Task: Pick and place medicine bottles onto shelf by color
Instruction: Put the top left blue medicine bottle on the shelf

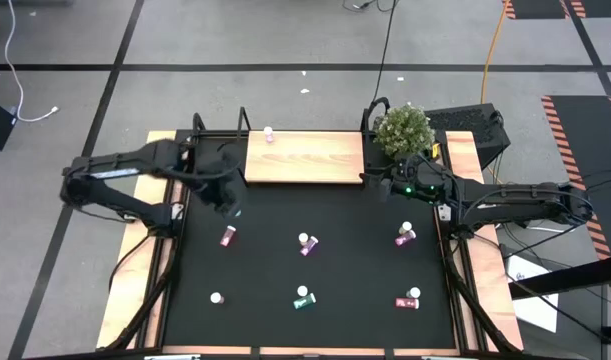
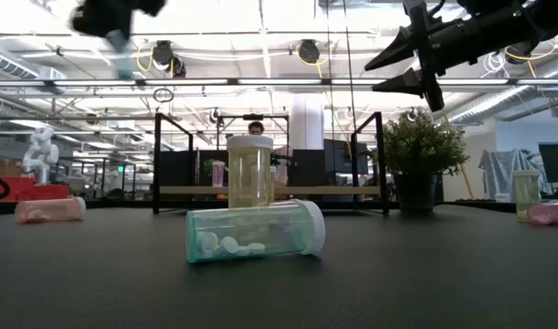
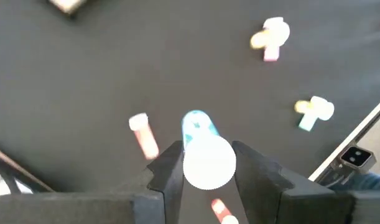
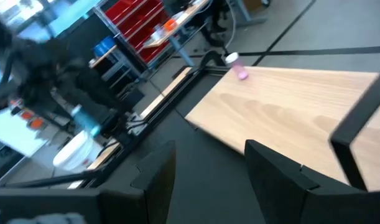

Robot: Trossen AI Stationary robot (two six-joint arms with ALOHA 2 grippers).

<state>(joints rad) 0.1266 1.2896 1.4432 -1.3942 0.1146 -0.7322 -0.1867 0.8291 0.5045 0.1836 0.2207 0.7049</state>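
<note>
From above: my left gripper (image 1: pixel 228 203) hangs beside the light-wood shelf (image 1: pixel 305 157); a pink bottle (image 1: pixel 269 134) sits on the shelf's far edge.

Left wrist: my fingers are clamped on a white-capped blue bottle (image 3: pixel 202 146).

Right wrist: my right gripper (image 4: pixel 205 165) hovers near the shelf, parted, holding nothing.

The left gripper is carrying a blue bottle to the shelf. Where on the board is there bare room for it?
The shelf is bare apart from one pink bottle at its far left edge; the middle and right end toward the potted plant are free. The right gripper hovers by the shelf's right front corner, crowding it.
</note>
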